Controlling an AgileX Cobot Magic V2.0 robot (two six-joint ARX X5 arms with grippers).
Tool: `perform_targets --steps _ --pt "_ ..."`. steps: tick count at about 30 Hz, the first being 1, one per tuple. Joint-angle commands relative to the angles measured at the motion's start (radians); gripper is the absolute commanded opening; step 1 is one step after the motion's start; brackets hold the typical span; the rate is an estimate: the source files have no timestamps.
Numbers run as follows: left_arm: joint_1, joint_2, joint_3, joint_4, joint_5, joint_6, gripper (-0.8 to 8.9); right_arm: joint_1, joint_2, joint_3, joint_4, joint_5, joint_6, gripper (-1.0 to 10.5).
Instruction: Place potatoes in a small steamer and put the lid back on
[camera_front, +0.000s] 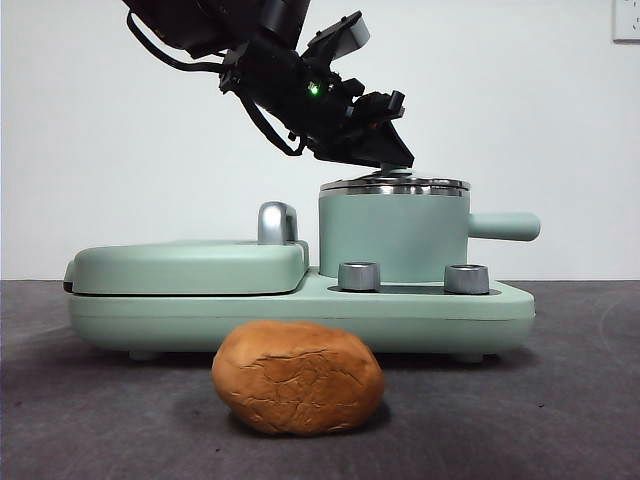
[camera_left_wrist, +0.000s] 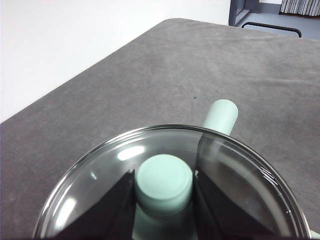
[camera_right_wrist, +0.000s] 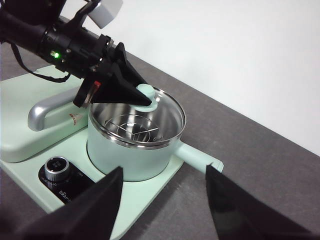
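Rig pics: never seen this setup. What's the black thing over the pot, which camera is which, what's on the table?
It is a robot with two arms at a table. One picture looks level across the table from a low camera; the other two come from cameras on each arm's wrist.

The black thing is the left gripper. Its jaws are closed on the mint-green knob of the glass lid, which sits on the small steamer, a green pot with a side handle and a wire rack inside.

The pot stands on a mint-green cooker base with two steel dials, beside a flat griddle cover.

The bread roll lies on the grey table in front of the base.

The right gripper hangs open nearby, holding nothing.
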Motion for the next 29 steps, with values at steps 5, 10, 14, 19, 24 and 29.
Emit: perform_targets --steps 5,10,14,19,24,29 --pt "-0.008 0.016 0.082 0.006 -0.001 0.024 0.06 0.004 0.005 0.014 -0.017 -0.001 0.018 2.6" --pt "-0.008 0.006 0.148 -0.022 -0.001 0.024 0.06 0.004 0.005 0.014 -0.029 -0.001 0.018 2.6" --pt "-0.008 -0.023 0.192 -0.050 -0.001 0.023 0.06 0.004 0.005 0.014 -0.032 -0.001 0.018 2.6" --pt "-0.006 -0.109 0.196 -0.099 -0.001 0.021 0.06 0.004 0.005 0.014 -0.032 -0.001 0.018 2.6" --pt "0.001 -0.220 0.196 -0.275 -0.001 0.024 0.07 0.004 0.005 0.014 -0.044 -0.001 0.018 2.6" --pt "0.021 -0.315 0.196 -0.424 -0.003 0.026 0.12 0.017 0.005 0.014 -0.061 -0.001 0.018 2.6"
